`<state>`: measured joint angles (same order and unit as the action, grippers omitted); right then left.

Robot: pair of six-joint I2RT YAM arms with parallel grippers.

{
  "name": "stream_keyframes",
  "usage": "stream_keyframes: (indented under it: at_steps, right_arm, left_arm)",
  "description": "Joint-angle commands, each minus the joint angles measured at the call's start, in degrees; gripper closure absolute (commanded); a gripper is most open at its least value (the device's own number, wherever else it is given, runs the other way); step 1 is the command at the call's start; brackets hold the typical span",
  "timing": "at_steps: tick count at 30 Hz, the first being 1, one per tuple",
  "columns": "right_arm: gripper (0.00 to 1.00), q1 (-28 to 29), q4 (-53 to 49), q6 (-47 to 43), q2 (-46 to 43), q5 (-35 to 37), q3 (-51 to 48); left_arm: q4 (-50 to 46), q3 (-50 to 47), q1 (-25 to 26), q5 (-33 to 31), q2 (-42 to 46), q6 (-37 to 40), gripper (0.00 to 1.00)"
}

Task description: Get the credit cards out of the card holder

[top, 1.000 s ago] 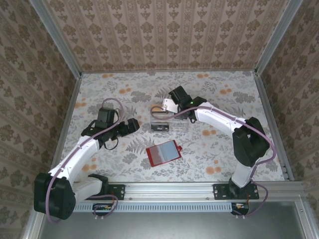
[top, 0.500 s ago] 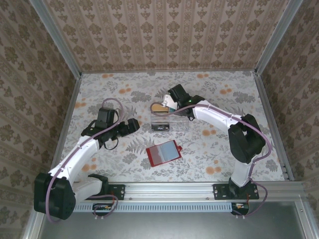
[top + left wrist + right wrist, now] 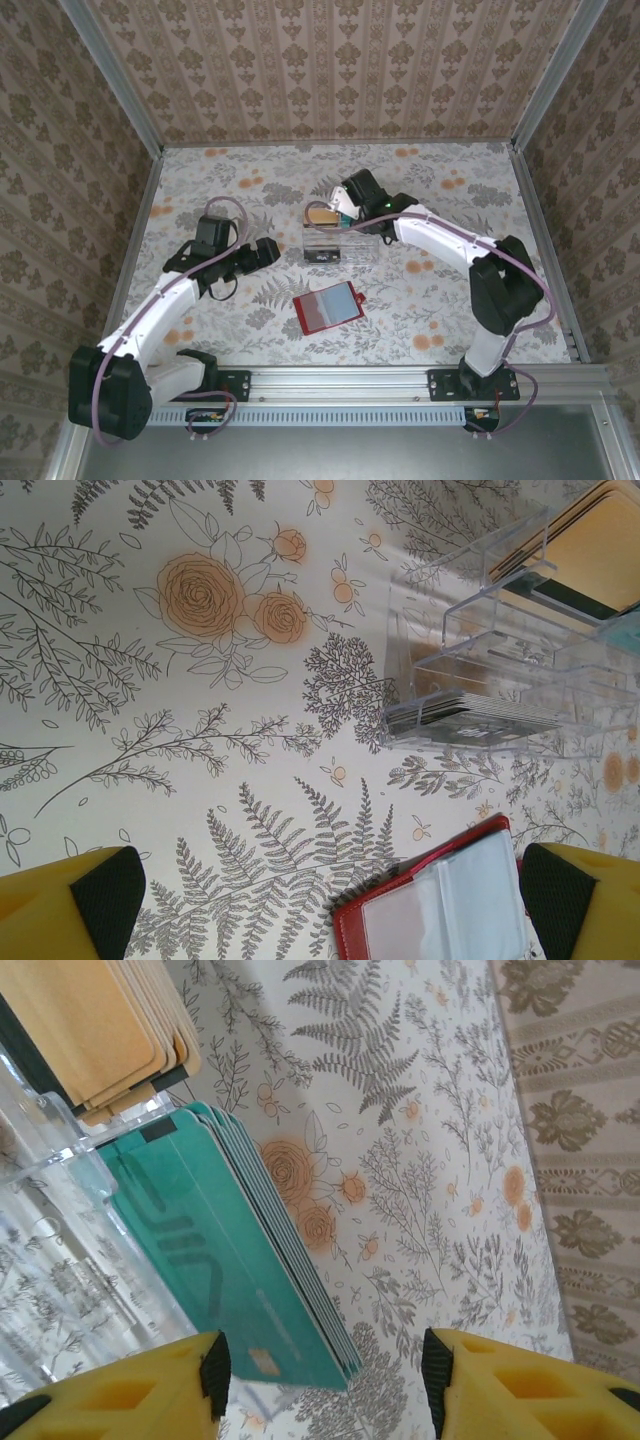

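Red leather: card holder (image 3: 328, 307) lies open and flat on the table (image 3: 200, 180), on the near side of the clear tray (image 3: 335, 243), apart from it.
Long axis: left-right, slightly tilted, tab at the right end.
Left gripper (image 3: 330, 895): jaws wide, empty; holder's corner just ahead, likely the nearer arm.
Right gripper (image 3: 325, 1375): jaws parted around teal cards (image 3: 200, 1250) in the tray, not clamped.
View gap: left wrist shows the holder's clear sleeves; top view shows them too, but smaller.
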<state>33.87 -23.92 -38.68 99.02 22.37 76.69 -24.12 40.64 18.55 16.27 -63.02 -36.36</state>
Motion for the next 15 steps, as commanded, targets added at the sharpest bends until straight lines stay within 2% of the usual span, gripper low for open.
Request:
stream_keyframes:
  at_steps: [1,4,7,12,15]
  right_arm:
    - [0.40,-0.5,1.1,4.9,-5.6,-1.4,-2.3]
    - [0.37,-1.5,2.2,9.7,-9.9,-2.8,-4.8]
    - [0.34,-3.5,4.5,14.9,-15.4,-4.3,-8.5]
    - [0.21,-10.0,8.5,25.0,-25.8,-8.3,-15.6]
    - [0.04,-15.0,11.6,32.8,-31.7,-10.3,-21.0]
  left_arm:
    - [-1.3,2.7,-0.5,-1.2,-0.8,0.1,0.00]
    - [-2.8,4.4,-0.6,-3.8,-1.7,0.7,0.00]
    - [-6.2,6.7,-0.5,-10.5,-2.5,0.9,0.00]
    - [-8.9,9.1,-0.6,-28.1,-1.2,2.0,0.00]
    - [-5.7,8.0,-0.6,-35.7,0.6,5.5,0.00]
